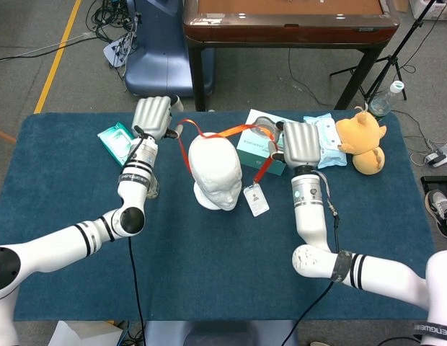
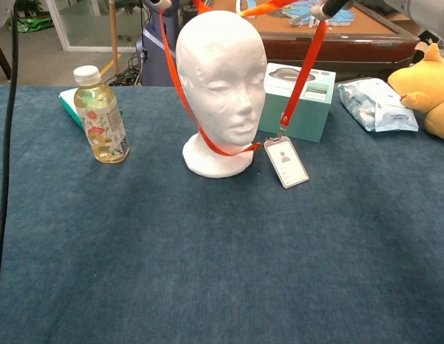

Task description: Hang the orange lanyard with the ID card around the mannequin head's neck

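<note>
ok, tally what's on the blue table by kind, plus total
Mannequin head: 1
Lanyard with ID card: 1
Bottle: 1
Teal box: 1
Wipes or tissue packs: 2
Yellow plush toy: 1
Total: 7
</note>
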### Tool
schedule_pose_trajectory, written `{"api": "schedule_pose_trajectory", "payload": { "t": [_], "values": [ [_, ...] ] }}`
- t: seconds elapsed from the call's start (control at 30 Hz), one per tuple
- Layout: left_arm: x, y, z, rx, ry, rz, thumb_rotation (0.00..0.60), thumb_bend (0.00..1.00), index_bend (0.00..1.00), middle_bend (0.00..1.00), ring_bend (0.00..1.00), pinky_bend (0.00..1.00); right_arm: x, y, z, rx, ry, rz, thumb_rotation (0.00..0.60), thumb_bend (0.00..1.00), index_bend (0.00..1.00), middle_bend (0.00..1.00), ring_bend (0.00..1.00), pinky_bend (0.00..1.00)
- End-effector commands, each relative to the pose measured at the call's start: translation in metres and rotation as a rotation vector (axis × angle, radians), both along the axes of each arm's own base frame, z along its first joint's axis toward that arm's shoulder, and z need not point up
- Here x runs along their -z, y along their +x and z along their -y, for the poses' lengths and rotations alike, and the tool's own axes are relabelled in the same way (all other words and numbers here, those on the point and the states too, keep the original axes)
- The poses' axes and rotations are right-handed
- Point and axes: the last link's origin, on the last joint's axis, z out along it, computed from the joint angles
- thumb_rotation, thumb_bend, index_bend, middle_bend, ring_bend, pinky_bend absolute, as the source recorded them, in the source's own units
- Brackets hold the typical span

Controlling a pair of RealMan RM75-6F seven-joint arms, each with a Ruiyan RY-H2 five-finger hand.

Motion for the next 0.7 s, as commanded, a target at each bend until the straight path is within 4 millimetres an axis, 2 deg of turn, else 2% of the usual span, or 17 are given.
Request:
{"api": "schedule_pose_trajectory", "payload": {
  "t": [0.03, 0.1, 0.2, 0.3, 0.37, 0.47, 0.6, 0.7],
  "values": [
    [-0.001, -0.001, 0.0, 0.006, 0.006, 0.0, 0.6, 0.2, 0.17, 0.61, 0.65, 0.94, 0.001, 0.001, 0.001, 0.001, 0.004, -0.009, 0.6, 0.26, 0.4, 0.83, 0.88, 1.0],
    [-0.001, -0.002, 0.0, 0.01, 0.008, 0.003, 0.6, 0.2, 0.12, 0.47, 0.52, 0.86, 0.002, 0.001, 0.0, 0.001, 0.007, -0.012, 0.6, 0.23, 0.33, 0.81, 0.87, 1.0],
    [-0.002, -0.003, 0.0, 0.009, 0.005, 0.011, 0.594, 0.2, 0.1, 0.32, 0.37, 0.7, 0.003, 0.003, 0.0, -0.002, 0.008, -0.017, 0.6, 0.21, 0.25, 0.78, 0.85, 1.0],
    [-0.005, -0.006, 0.002, 0.002, -0.013, 0.044, 0.564, 0.2, 0.1, 0.27, 0.31, 0.6, 0.002, 0.003, -0.003, -0.012, 0.015, -0.018, 0.6, 0.21, 0.2, 0.72, 0.8, 1.0],
    [-0.007, -0.009, 0.004, -0.007, -0.038, 0.095, 0.509, 0.2, 0.09, 0.26, 0.29, 0.56, -0.001, 0.004, -0.007, -0.027, 0.017, -0.021, 0.6, 0.21, 0.18, 0.68, 0.77, 1.0],
    [-0.014, -0.014, 0.01, -0.007, -0.075, 0.152, 0.371, 0.2, 0.09, 0.26, 0.27, 0.52, -0.006, 0.003, -0.016, -0.057, 0.026, -0.037, 0.6, 0.21, 0.17, 0.6, 0.69, 0.94],
    [-0.026, -0.025, 0.021, 0.005, -0.089, 0.183, 0.241, 0.2, 0.09, 0.24, 0.25, 0.48, -0.014, -0.005, -0.035, -0.087, 0.071, -0.056, 0.6, 0.21, 0.17, 0.49, 0.53, 0.76],
    [-0.034, -0.034, 0.031, 0.009, -0.094, 0.207, 0.192, 0.2, 0.09, 0.24, 0.24, 0.46, -0.02, -0.017, -0.051, -0.109, 0.098, -0.096, 0.6, 0.21, 0.17, 0.45, 0.45, 0.66]
  ]
}}
